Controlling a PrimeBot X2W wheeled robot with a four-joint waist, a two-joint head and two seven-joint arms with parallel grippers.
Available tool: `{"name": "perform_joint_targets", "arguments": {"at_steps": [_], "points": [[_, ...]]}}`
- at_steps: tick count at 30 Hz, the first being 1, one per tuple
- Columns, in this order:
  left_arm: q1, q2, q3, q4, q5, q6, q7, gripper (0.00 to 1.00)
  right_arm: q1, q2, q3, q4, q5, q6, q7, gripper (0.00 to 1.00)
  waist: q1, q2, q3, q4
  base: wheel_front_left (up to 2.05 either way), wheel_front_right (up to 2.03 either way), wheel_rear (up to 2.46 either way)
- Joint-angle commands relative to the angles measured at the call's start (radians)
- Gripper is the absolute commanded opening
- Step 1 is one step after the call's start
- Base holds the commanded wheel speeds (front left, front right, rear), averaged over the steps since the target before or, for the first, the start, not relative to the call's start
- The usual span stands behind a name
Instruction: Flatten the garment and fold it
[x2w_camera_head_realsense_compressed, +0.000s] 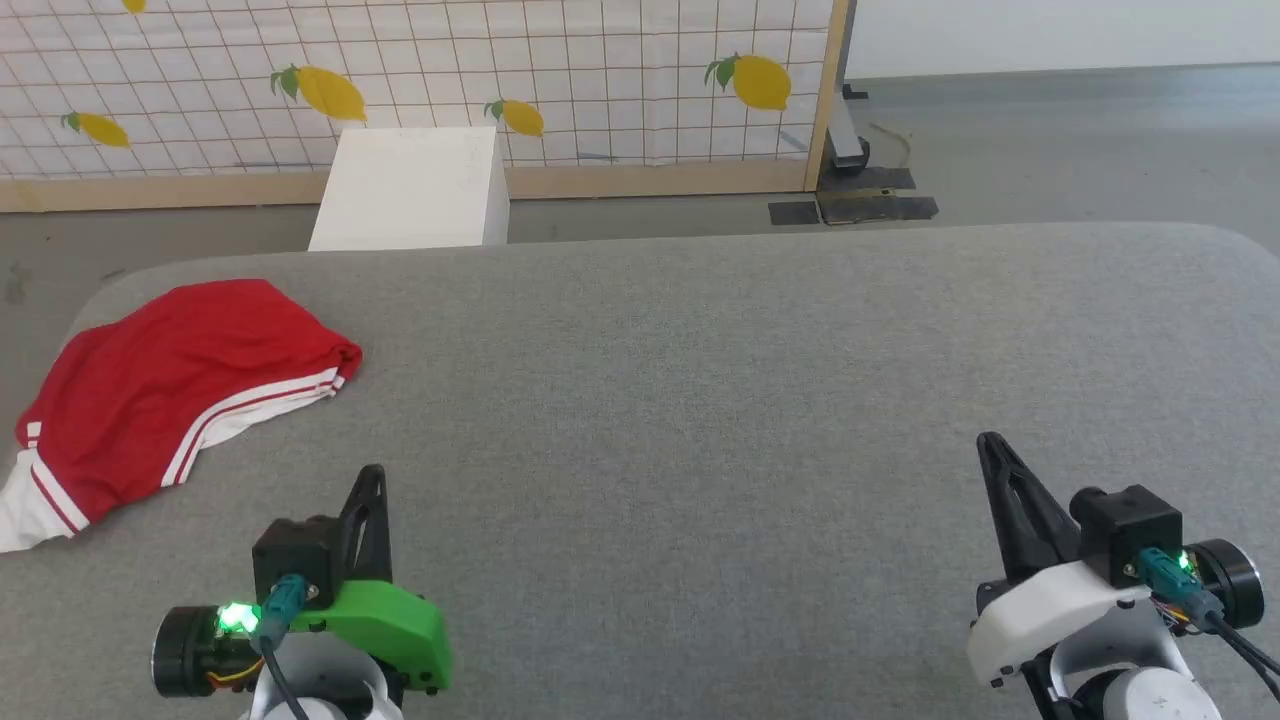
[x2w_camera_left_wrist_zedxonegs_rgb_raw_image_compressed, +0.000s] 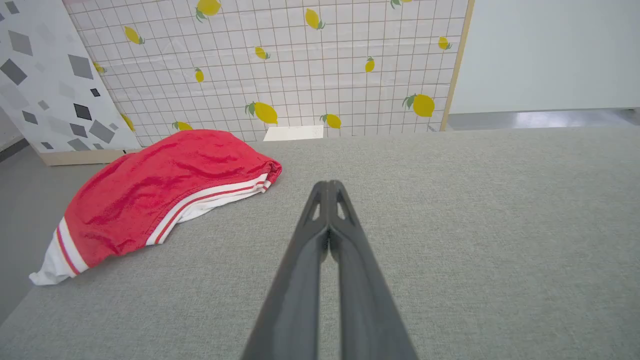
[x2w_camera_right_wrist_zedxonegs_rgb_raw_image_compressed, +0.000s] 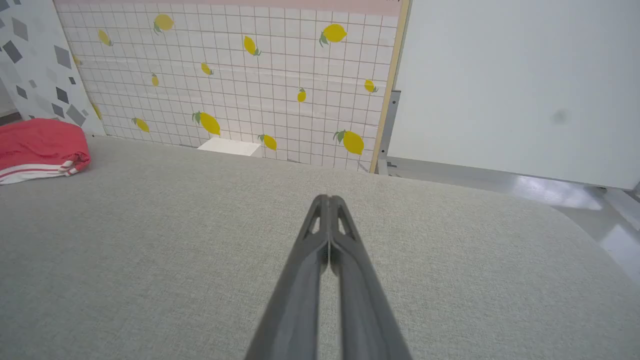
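The garment (x2w_camera_head_realsense_compressed: 170, 390) is a red shirt with white sleeves and red-white striped trim, lying bunched at the far left of the grey table (x2w_camera_head_realsense_compressed: 700, 400), partly over its left edge. It also appears at the left of the left wrist view as the garment (x2w_camera_left_wrist_zedxonegs_rgb_raw_image_compressed: 160, 192) and at the left edge of the right wrist view as the garment (x2w_camera_right_wrist_zedxonegs_rgb_raw_image_compressed: 40, 147). My left gripper (x2w_camera_head_realsense_compressed: 372, 478) hovers shut near the table's front, to the right of the garment and apart from it. My right gripper (x2w_camera_head_realsense_compressed: 990, 445) is shut at the front right, holding nothing. Both sets of fingertips meet: left gripper (x2w_camera_left_wrist_zedxonegs_rgb_raw_image_compressed: 328, 186), right gripper (x2w_camera_right_wrist_zedxonegs_rgb_raw_image_compressed: 328, 200).
A white box (x2w_camera_head_realsense_compressed: 410, 190) stands on the floor beyond the table's far edge, before a lemon-patterned screen (x2w_camera_head_realsense_compressed: 500, 70) with a wooden frame. Grey floor lies to the right behind the table. The table's corners are rounded.
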Motion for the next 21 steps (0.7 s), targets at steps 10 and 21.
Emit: {"name": "perform_joint_targets", "arguments": {"at_steps": [10, 21], "points": [[-0.008, 0.002, 0.002, -0.001, 0.013, -0.001, 0.001, 0.0, 0.001, 0.0, 0.0, -0.003, 0.006, -0.002, 0.0, 0.0, 0.0, 0.0, 0.0, 0.0, 0.0, 0.0, 0.0], [-0.008, 0.002, 0.002, -0.001, 0.013, -0.001, 0.001, 0.0, 0.001, 0.0, 0.0, -0.003, 0.006, -0.002, 0.0, 0.0, 0.0, 0.0, 0.0, 0.0, 0.0, 0.0, 0.0]]}}
